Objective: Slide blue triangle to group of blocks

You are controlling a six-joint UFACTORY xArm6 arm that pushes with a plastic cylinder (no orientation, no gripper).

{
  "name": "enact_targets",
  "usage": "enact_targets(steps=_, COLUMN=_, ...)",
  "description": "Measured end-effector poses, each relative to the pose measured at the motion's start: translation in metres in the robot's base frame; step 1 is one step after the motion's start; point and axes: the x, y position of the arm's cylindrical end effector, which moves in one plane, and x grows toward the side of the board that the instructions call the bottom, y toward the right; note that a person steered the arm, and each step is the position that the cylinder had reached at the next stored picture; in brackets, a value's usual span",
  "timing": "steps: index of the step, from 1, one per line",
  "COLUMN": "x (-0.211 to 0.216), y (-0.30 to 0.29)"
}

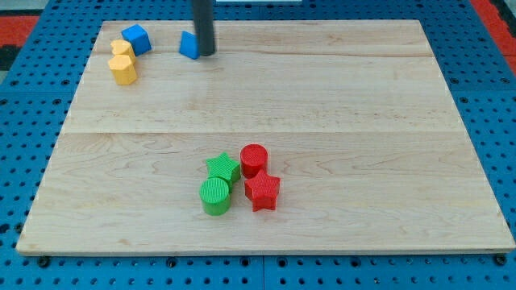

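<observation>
The blue triangle [189, 45] lies near the view's top left of the wooden board [387, 121]. My tip [205, 53] stands right against its right side, touching or nearly touching it. The group of blocks sits at the bottom centre: a green star [222, 168], a green cylinder [215, 196], a red cylinder [253, 159] and a red star [262, 192], all close together. The blue triangle is far from this group, up and to the left of it.
A blue cube [136, 39] and two yellow blocks [123, 69] sit at the view's top left corner, left of the triangle. Blue pegboard [492, 97] surrounds the board.
</observation>
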Motion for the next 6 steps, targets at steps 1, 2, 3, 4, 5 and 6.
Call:
enact_targets(steps=1, x=-0.019, y=0.027)
enact_targets(steps=2, x=-0.056, y=0.059)
enact_targets(steps=3, x=-0.040, y=0.019)
enact_targets(steps=4, x=-0.011, y=-0.023)
enact_targets(steps=5, x=-0.005, y=-0.043)
enact_targets(steps=6, x=-0.005, y=-0.040)
